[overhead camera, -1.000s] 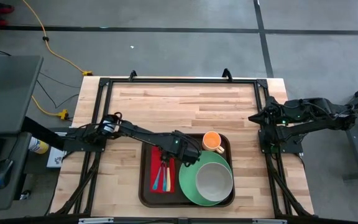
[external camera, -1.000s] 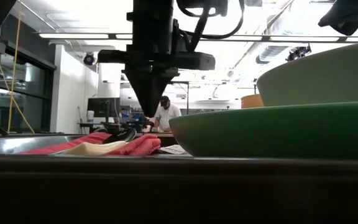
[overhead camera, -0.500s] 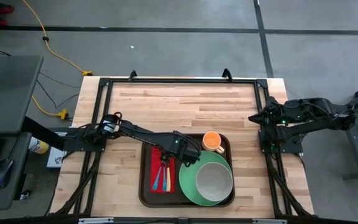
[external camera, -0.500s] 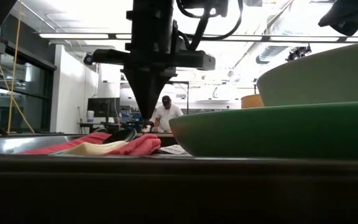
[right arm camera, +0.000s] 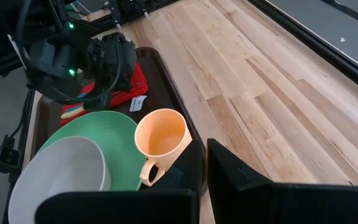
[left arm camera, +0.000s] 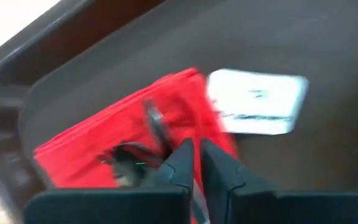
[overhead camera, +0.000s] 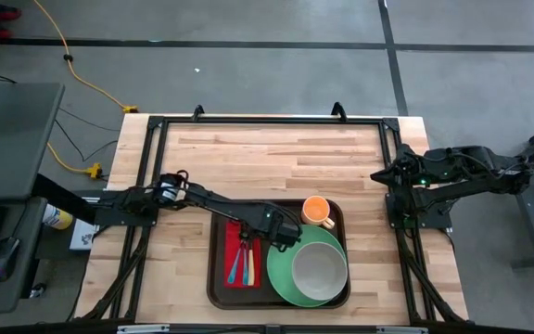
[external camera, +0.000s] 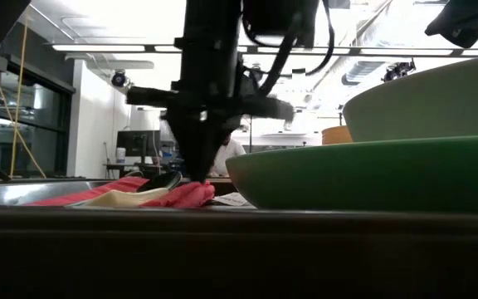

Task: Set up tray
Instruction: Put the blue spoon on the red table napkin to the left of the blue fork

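A pale wooden surface [overhead camera: 276, 158] carries a red napkin [overhead camera: 246, 249] with coloured utensils [overhead camera: 243, 264] lying on it, a white label [left arm camera: 257, 101] beside the napkin, a green plate [overhead camera: 283, 271] holding a grey bowl [overhead camera: 319, 270], and an orange mug [overhead camera: 316, 211] just beside the plate.

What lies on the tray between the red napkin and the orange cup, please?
A small white card lies on the tray between the red napkin and orange cup, shown in the right wrist view.

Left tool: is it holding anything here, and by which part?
It cannot be told. The left tool is down over the red napkin on the tray, fingers nearly together, with something thin and blurred between the tips.
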